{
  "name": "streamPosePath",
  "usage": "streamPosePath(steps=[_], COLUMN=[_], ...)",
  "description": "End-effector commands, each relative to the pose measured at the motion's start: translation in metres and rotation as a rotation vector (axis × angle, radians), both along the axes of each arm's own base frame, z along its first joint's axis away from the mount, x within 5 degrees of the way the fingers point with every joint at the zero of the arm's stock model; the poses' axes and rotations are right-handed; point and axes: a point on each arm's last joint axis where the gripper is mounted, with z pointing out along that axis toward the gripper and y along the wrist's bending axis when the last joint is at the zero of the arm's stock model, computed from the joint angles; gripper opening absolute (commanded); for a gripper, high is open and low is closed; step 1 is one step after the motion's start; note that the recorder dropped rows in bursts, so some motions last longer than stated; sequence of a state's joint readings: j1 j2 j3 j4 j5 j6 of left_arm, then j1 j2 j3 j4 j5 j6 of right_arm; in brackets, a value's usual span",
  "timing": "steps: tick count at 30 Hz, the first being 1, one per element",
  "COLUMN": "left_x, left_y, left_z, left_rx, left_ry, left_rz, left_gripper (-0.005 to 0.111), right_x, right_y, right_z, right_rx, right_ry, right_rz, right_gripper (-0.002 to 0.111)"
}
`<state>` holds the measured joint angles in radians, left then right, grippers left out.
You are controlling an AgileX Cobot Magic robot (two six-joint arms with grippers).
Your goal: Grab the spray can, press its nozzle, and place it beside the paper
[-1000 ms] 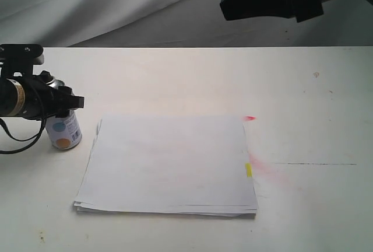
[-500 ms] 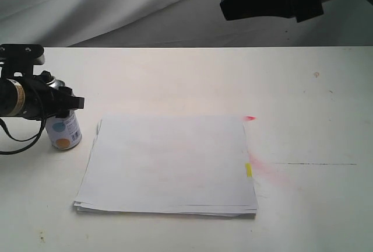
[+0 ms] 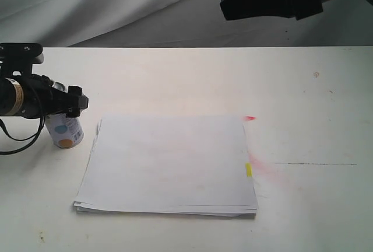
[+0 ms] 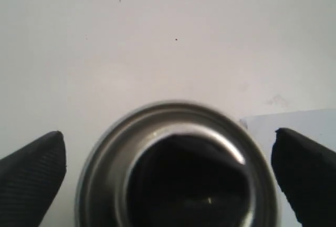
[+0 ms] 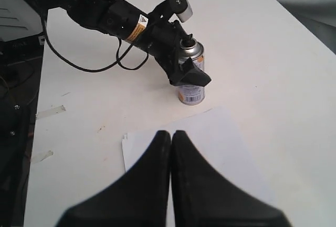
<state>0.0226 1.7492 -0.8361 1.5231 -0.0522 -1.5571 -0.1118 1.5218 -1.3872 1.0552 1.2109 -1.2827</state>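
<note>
The spray can [image 3: 65,132] stands upright on the table, just left of the paper [image 3: 169,164]. My left gripper [image 3: 61,103] is open and sits low over the can's top. In the left wrist view its fingertips [image 4: 37,174] straddle the silver dome [image 4: 105,153], with a thin gap on each side. The black nozzle [image 4: 189,185] lies between them. The right wrist view shows the can [image 5: 190,88], its nozzle [image 5: 187,40] and the paper [image 5: 220,143]. My right gripper [image 3: 224,7] hangs high over the table's back, shut and empty [image 5: 171,132].
A red spray stain [image 3: 262,167] marks the table by the paper's right edge, near the yellow edge mark [image 3: 248,170]. A thin dark line [image 3: 315,164] runs right of it. A white backdrop cloth [image 3: 87,1] hangs behind the table.
The left gripper's fingers have opened wider around the can's top, and the can stands a touch further right. The right arm has not moved.
</note>
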Motion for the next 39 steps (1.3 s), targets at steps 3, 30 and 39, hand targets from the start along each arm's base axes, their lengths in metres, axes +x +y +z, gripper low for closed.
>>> streamPosePath(steps=[3,30,39], left_x=[-0.01,-0.27,-0.292], left_y=[-0.003,-0.037,-0.042], left_z=[0.047,0.177,0.167], left_rx=[-0.009,-0.291,-0.345], left_ry=[-0.141,-0.976,-0.955], left_rz=[-0.015,-0.278,-0.327], left_gripper=[0.104,0.104,0.104], right_x=[-0.01,-0.196,-0.296], right_y=[-0.003,0.006,0.017], right_z=[0.019,0.038,-0.01], right_rx=[0.003,-0.001,0.114], right_ry=[-0.058,-0.089,-0.24], right_rz=[-0.085,-0.36,-0.434], right_gripper=[0.0,0.0,0.0])
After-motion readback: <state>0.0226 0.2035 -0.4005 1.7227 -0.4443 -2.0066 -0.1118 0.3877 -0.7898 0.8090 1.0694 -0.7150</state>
